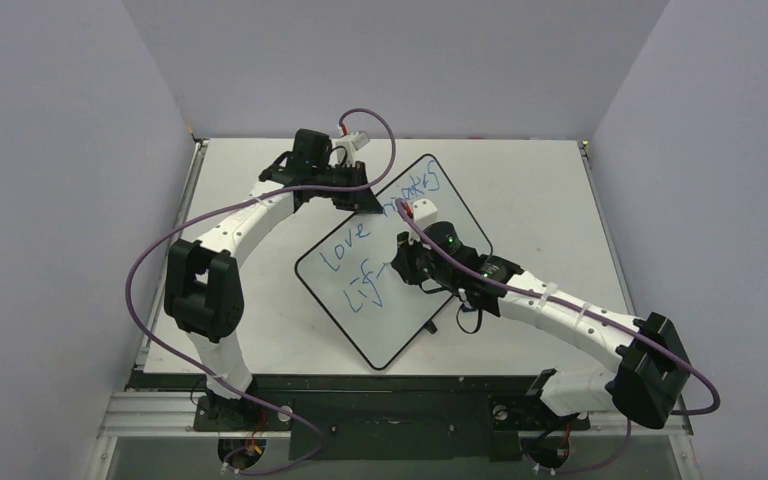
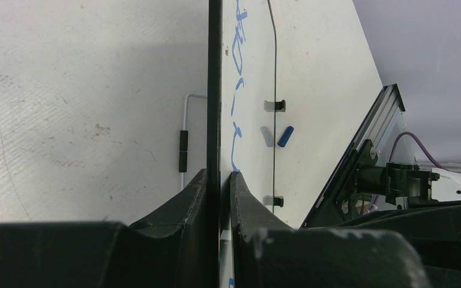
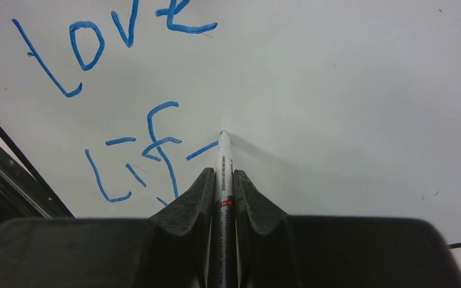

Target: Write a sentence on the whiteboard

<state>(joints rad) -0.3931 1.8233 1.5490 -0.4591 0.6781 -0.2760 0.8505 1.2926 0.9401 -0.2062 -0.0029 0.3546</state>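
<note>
Blue ink is about half done: the sentence (image 1: pixel 360 255) has "love makes" on the top line and "Lif" plus a short dash on the second, so I'd guess the "e" of "life" is mid-stroke and one more word is to come. The whiteboard (image 1: pixel 400 320) is tilted up near the middle of the tabletop (image 1: pixel 530 200), turned so its long side runs from about 7 o'clock to 1 o'clock in the top view. The left jaws are closed on the board's thin black rim at roughly 11 o'clock from its centre. My read is that's there to stop the board sliding while the pen pushes on it. The right arm reaches in from 4 o'clock. Its jaws are clamped on the marker (image 3: pixel 222 168), barrel in line with the fingers, tip on the board right at the end of that dash. Count: two arms, one board, one marker, two slanted lines of writing, and one loose blue cap (image 2: pixel 285 136) on the tabletop beyond the board's far edge, out of the way.
</note>
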